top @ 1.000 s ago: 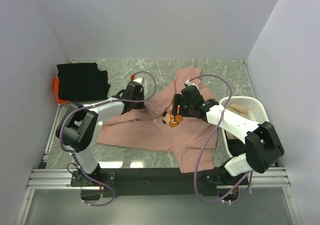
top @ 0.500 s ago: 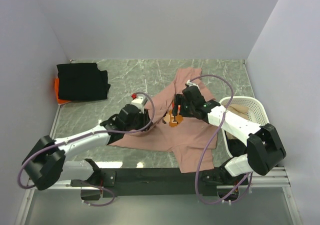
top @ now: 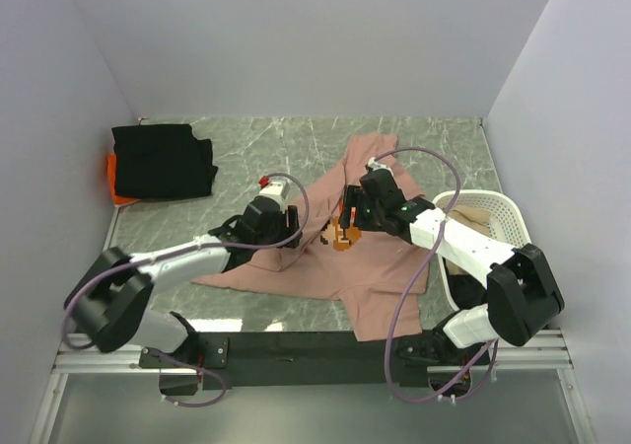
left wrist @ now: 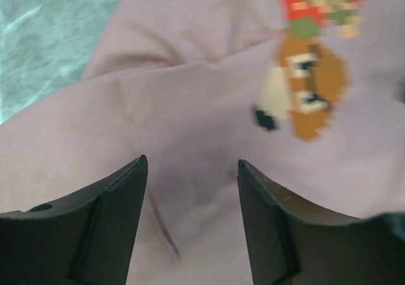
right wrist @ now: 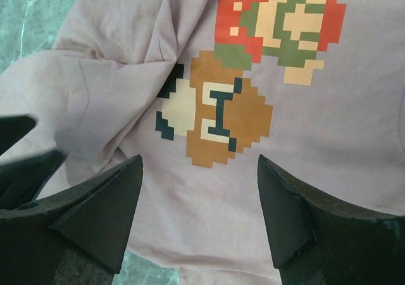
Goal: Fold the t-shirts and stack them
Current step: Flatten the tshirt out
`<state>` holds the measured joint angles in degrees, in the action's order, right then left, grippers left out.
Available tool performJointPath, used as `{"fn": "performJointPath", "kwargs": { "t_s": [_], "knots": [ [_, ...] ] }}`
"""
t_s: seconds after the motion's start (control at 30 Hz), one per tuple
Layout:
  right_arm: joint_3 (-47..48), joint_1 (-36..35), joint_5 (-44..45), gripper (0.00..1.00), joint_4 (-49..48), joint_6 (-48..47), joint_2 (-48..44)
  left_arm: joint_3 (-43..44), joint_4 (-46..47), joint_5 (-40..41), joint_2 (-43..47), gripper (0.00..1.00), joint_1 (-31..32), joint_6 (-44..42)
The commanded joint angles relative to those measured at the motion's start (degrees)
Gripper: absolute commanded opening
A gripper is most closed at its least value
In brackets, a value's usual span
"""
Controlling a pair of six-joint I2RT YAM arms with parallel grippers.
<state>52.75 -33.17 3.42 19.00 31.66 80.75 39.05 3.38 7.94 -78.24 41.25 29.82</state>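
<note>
**Pink tee (top: 315, 261), mid-fold.** It lay spread but rumpled on the table (top: 296, 143), its graphic (right wrist: 253, 63) face up near the middle.

The left gripper (left wrist: 190, 171) hung just left of the graphic. Its jaws were moderately apart, with nothing between them and a raised crease of cloth below. The right gripper (right wrist: 199, 164) hung directly over the graphic, its jaws wide and empty.

The black tee (top: 163, 160) sat folded well to the rear-left of the graphic, on top of the orange tee (top: 114, 183), of which only an edge showed. The basket (top: 503, 207) stood to the right of the graphic.

**Likely hazards**
- The two claws worked close together over the graphic, so a converging reach could knock their fingers together.
- Closing on the crease might catch only the top layer, or two layers at once, and skew the fold.
- The right arm's cable (top: 409, 286) draped across the cloth right of the graphic, so a swing of that arm could drag the tee.
- The part of the tee nearest the arms lay close to the table's edge and might slide off if pulled.

**Materials**
- The tee was a soft, matte, dusty-pink knit that held shallow ridges.
- The graphic was a flat print of square blocks in red, green, tan, brown and dark teal.
- The table looked like glossy grey-green marble with pale veins.
- The basket was rigid white plastic mesh with a rounded rim.
- The fingers were hard, black, wedge-shaped pads.
</note>
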Motion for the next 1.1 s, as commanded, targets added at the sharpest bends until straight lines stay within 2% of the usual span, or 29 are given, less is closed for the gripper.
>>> {"fn": "performJointPath", "kwargs": {
  "t_s": [0.0,0.4,0.8,1.03,1.07],
  "knots": [
    [0.0,0.4,0.4,0.79,-1.8,-0.5,-2.2,3.2,4.4,2.2,-5.1,0.64,-1.7,1.8],
    [-1.2,0.6,-0.4,0.79,-2.7,-0.8,-1.9,9.0,7.2,3.0,-16.5,0.58,-4.5,1.6],
    [-1.7,0.6,-0.5,0.79,-2.7,-0.8,-2.2,9.6,6.6,4.4,-18.4,0.52,-5.0,1.7],
    [-2.2,0.7,-0.1,0.79,-2.5,-0.6,-3.2,10.7,6.6,4.0,-20.6,0.44,-5.0,1.3],
    [-2.5,0.7,-0.1,0.8,-2.3,-0.6,-3.4,10.8,6.7,4.0,-20.7,0.4,-5.0,1.2]
  ]
}}
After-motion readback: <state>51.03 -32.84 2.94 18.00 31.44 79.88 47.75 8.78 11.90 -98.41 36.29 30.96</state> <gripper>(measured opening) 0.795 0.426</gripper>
